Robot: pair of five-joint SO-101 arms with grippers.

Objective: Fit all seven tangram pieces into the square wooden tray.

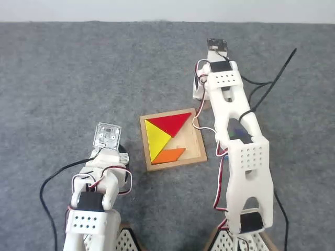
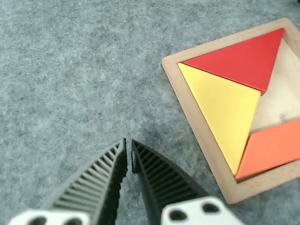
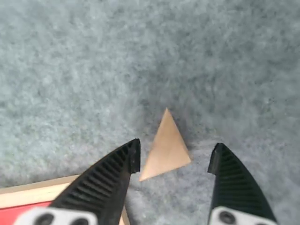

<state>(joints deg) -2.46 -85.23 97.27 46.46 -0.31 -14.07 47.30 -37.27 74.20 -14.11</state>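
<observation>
Three pieces lie in the square wooden tray (image 1: 144,144), which sits slightly askew on the grey mat (image 1: 63,73) between the arms: a yellow triangle (image 1: 156,138) on the left arm's side, a red triangle (image 1: 171,123) along the far edge, and an orange parallelogram (image 1: 168,155) along the near edge. A small tan triangle (image 3: 165,147) lies flat just off a tray corner. Its sharp tip points away from the right gripper (image 3: 177,145), and it sits between that gripper's wide-spread fingers, nearer the tray-side one. The left gripper (image 2: 129,141) hovers over the mat beside the tray, all but closed and holding nothing.
</observation>
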